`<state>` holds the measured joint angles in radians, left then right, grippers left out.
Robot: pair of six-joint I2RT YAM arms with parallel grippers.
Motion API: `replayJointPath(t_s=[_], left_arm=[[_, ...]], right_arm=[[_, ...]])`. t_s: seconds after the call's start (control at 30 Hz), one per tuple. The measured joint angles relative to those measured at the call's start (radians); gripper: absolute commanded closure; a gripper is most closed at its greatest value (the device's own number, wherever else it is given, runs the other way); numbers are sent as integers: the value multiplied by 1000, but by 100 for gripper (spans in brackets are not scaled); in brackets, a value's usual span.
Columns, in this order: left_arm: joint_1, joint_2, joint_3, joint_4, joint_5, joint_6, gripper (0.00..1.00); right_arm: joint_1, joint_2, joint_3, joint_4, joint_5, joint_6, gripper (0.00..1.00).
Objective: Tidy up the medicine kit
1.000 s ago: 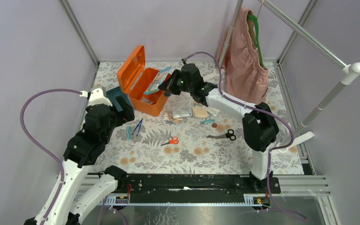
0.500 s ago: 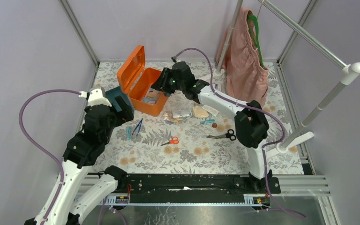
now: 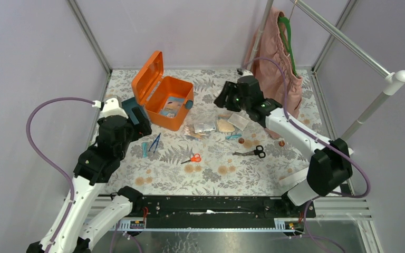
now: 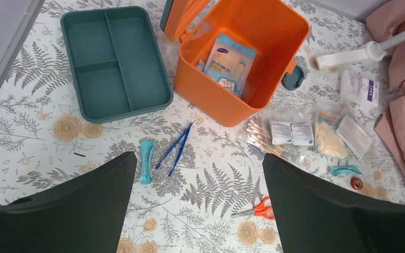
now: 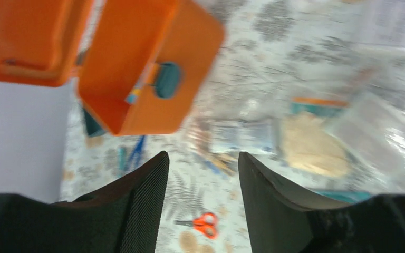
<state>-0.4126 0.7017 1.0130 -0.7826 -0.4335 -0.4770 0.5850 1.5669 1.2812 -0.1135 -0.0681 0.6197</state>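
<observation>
Top view: the right gripper (image 3: 222, 99) hung with fingers parted and nothing between them. The orange medicine kit (image 3: 164, 105) sat well off to its left, lid up, with loose pouches (image 3: 216, 125) below it. The left gripper (image 3: 138, 125) hovered spread wide, just beside the kit.

Left wrist: fingers wide and empty. The kit (image 4: 211, 97) lay ahead to the right and its teal tray (image 4: 137, 58) ahead to the left, out on the table. A packet (image 4: 227, 63) leaned inside the kit and, on that slant, could stop the tray seating.

Right wrist: the picture was smeared, but the fingers were apart and pinching nothing, with the kit (image 5: 137, 63) up to the left. The clear pouches (image 5: 253, 137) ahead overlapped, so a hasty dive could grab two or skate them away.
</observation>
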Motion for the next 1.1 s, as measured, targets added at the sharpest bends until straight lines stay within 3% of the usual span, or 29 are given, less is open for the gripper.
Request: replayJointPath(t_s=[0.2, 0.4, 0.67, 0.8, 1.1], left_arm=[[0, 6, -2, 3, 8, 0, 1], [0, 13, -17, 5, 22, -2, 1], [0, 33, -23, 12, 45, -3, 1], [0, 33, -23, 13, 52, -3, 1], [0, 30, -23, 20, 53, -3, 1]], right_arm=[[-72, -65, -136, -94, 75, -45, 35], [-66, -74, -225, -84, 10, -16, 35], [108, -95, -487, 111, 61, 307, 30], [183, -68, -519, 206, 136, 469, 29], [190, 70, -528, 365, 251, 689, 28]])
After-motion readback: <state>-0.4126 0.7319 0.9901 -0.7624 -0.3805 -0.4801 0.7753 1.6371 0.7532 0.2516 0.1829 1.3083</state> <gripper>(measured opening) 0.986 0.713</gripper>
